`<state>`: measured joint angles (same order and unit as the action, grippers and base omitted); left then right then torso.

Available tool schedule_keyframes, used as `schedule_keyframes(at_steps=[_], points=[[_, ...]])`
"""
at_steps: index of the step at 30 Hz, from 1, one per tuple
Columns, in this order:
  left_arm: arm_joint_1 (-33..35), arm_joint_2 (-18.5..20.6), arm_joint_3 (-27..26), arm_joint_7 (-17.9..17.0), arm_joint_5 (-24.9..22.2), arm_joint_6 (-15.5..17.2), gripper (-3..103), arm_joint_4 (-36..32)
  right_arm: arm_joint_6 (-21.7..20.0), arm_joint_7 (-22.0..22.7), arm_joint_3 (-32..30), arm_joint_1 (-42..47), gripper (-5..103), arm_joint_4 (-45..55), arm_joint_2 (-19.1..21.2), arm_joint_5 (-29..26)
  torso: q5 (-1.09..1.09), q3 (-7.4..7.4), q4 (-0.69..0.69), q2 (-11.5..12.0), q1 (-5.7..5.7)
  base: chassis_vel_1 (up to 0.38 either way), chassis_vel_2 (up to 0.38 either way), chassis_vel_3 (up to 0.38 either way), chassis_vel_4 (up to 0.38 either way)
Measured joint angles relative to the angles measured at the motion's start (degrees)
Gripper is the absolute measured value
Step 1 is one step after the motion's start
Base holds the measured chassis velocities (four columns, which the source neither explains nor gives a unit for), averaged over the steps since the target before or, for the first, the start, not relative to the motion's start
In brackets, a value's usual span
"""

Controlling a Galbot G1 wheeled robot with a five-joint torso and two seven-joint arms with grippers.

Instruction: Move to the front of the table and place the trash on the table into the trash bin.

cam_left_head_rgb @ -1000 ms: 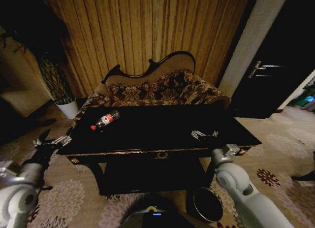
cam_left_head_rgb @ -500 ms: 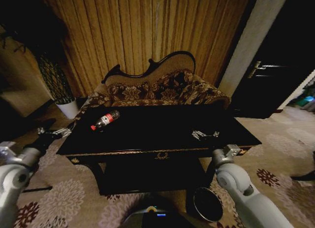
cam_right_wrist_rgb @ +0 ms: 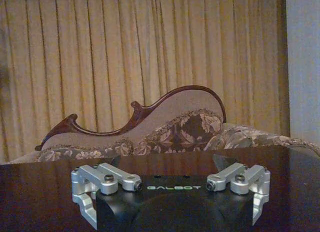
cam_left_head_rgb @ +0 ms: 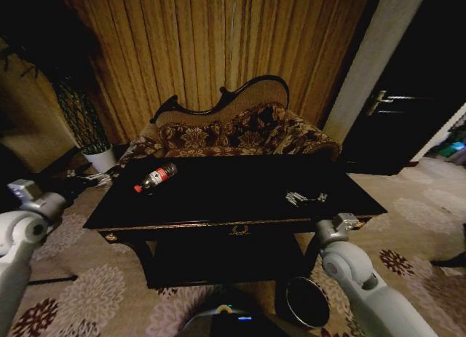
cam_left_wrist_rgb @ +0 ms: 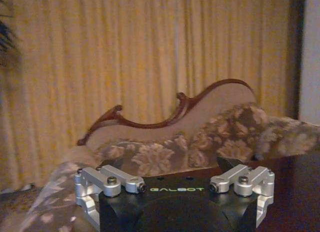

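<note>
A two-armed robot stands at the front of the glossy black table (cam_left_head_rgb: pixel 218 199), facing the patterned sofa (cam_left_head_rgb: pixel 233 133) and the gold curtain (cam_left_head_rgb: pixel 218 46) behind it. The only trash to be made out on the table is a plastic bottle (cam_left_head_rgb: pixel 155 177) with a red label, lying on its side near the table's far left corner; no paper wad or scrap can be picked out on the dark top. The trash bin (cam_left_head_rgb: pixel 306 300) sits on the carpet below the table's front right corner, beside the robot's right forearm. The left gripper (cam_left_head_rgb: pixel 89 180) hangs off the table's left end, beyond the edge and level with the bottle; its wrist view shows its fingers (cam_left_wrist_rgb: pixel 107 181) spread apart with nothing between them. The right gripper (cam_left_head_rgb: pixel 306 199) is poised low over the table's right half, well apart from the bottle, its fingers (cam_right_wrist_rgb: pixel 107 178) likewise spread and empty. The bottle is untouched, so the clearing looks barely begun. The risks from here appear plain: a round bottle on a slick top may roll toward the edge if one finger nudges it before the other closes, and the left arm, coming in from outside, may clip the table's gilt rim; the low bin, tucked close under the table edge, leaves little room for a clean drop
</note>
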<state>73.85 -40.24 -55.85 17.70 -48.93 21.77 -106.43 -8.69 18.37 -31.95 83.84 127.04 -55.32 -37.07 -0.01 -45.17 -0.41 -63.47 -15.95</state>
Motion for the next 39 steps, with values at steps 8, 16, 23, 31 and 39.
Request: schedule_keyframes(at_steps=[8,16,23,31,39], points=[[-6.68,3.26,7.81,3.78,0.11,0.1,100,6.25,-0.01,0.03,-0.9,-0.27,100,-0.29,1.32,-0.31,0.0,0.01,-0.01,0.0,0.0,0.0,0.0,0.0,0.0],[-14.57,6.59,15.65,6.14,0.17,3.35,100,12.08,-0.01,0.09,-0.72,-0.33,100,-1.1,1.2,-0.18,0.0,0.0,0.0,0.0,0.0,0.0,0.0,0.0,0.0],[-20.89,8.63,21.31,6.11,-0.97,11.03,100,12.22,0.17,0.1,0.25,-0.91,100,-1.54,1.11,0.03,0.0,0.0,0.0,0.0,0.0,0.0,0.0,0.0,0.0],[-27.8,10.17,28.12,7.12,-1.89,17.5,100,13.24,1.12,0.1,0.16,-0.76,100,-1.85,1.3,0.08,0.01,0.01,0.01,-0.01,0.01,0.0,0.0,0.0,0.0],[-36.22,11.75,36.44,9.67,-2.6,19.37,100,15.5,1.76,0.1,-0.09,-0.46,100,-1.83,1.11,0.14,0.01,0.01,0.0,-0.01,0.01,0.0,0.0,0.0,0.0]])
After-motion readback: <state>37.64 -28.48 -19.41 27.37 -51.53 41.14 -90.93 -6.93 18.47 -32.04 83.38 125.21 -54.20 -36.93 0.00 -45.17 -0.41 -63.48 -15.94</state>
